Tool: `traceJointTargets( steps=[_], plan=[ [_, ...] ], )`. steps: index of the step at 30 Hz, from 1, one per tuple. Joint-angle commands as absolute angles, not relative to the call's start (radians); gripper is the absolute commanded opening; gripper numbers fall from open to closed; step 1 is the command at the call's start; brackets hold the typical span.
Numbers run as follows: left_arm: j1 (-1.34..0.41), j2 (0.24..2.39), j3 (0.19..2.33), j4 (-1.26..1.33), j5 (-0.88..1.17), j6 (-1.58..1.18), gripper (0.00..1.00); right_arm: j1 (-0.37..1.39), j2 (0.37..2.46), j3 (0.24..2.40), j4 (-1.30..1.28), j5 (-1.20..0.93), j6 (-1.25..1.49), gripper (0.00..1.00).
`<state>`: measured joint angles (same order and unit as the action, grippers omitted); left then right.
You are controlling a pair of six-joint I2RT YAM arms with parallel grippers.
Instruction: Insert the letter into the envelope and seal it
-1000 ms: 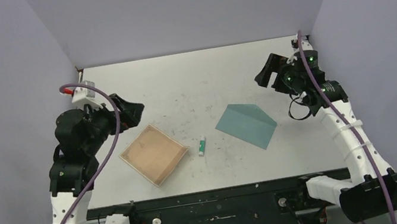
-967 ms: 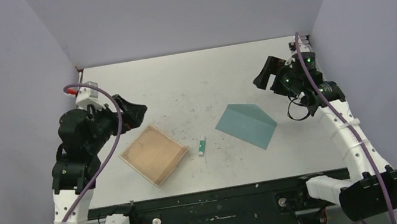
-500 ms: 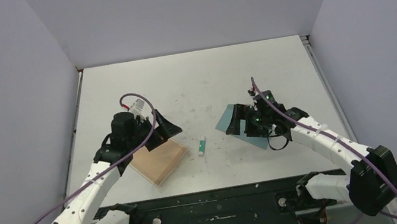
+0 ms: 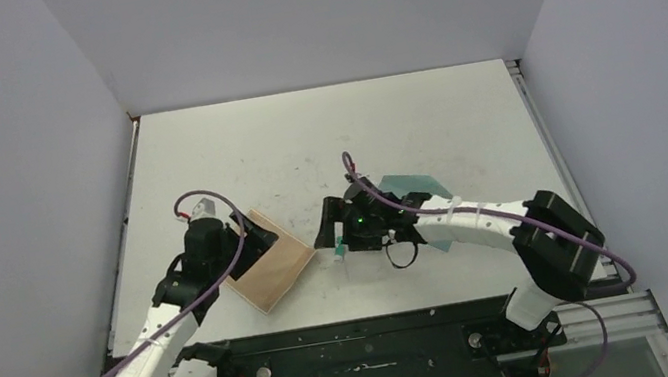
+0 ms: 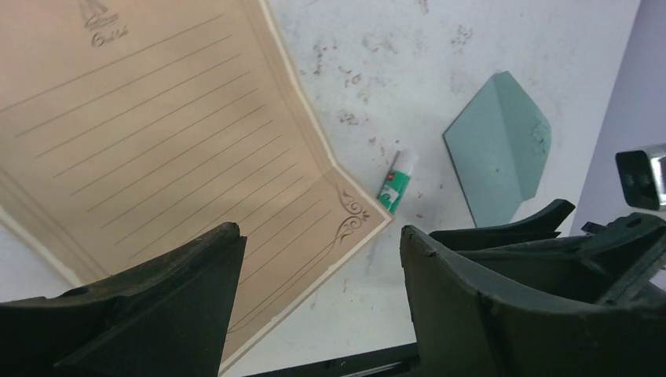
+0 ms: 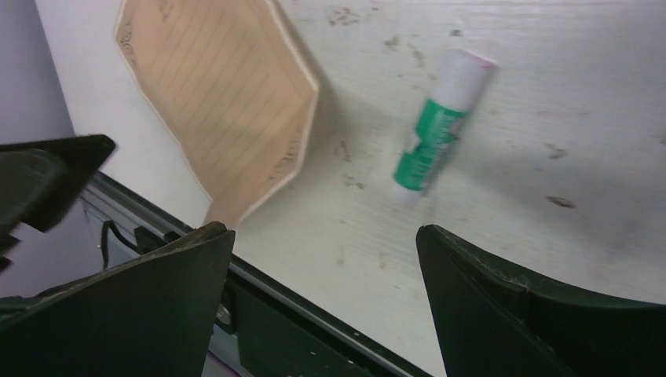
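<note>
The tan letter (image 4: pixel 274 269) lies flat at the table's front left; the left wrist view shows its ruled face (image 5: pixel 157 118), and it also shows in the right wrist view (image 6: pixel 228 94). My left gripper (image 4: pixel 260 237) hovers open and empty over the letter's far corner, jaws wide apart (image 5: pixel 318 236). The teal envelope (image 4: pixel 407 184) lies right of centre, partly hidden by my right arm, and shows in the left wrist view (image 5: pixel 499 149). My right gripper (image 4: pixel 329 229) is open and empty (image 6: pixel 322 232), just above the table beside the letter, left of the envelope.
A small white-and-green glue stick (image 4: pixel 340 246) lies between letter and envelope, right under my right gripper; it shows in both wrist views (image 5: pixel 397 182) (image 6: pixel 440 118). The black front rail (image 4: pixel 363 331) runs along the table's near edge. Pale grey walls enclose the table.
Both arms have swung in from the sides and down toward the front centre. The left now hovers over the letter; the right has passed the envelope to the glue stick. Nothing was grasped.
</note>
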<state>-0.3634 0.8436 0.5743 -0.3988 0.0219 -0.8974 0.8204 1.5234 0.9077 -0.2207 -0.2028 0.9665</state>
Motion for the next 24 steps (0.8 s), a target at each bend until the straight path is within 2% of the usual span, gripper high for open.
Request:
traceJointTargets(
  steps=[1, 9, 13, 19, 24],
  plan=[
    [-0.354, 0.756, 0.512, -0.449, -0.022, -1.000, 0.69, 0.916, 1.617, 1.033, -0.111, -0.082, 1.173, 0.90],
    [-0.353, 0.672, 0.452, -0.516, -0.006, -1.043, 0.51, 1.066, 1.775, 1.107, -0.089, -0.023, 1.337, 0.97],
    [-0.353, 0.674, 0.432, -0.522, 0.025, -1.057, 0.42, 1.100, 1.825, 1.129, -0.117, 0.020, 1.359, 0.87],
    [-0.351, 0.658, 0.472, -0.578, -0.018, -1.054, 0.40, 1.104, 1.869, 1.101, -0.013, 0.077, 1.393, 0.75],
    [-0.350, 0.640, 0.518, -0.620, -0.066, -1.043, 0.42, 1.104, 1.916, 1.103, 0.088, 0.091, 1.390, 0.53]
  ],
)
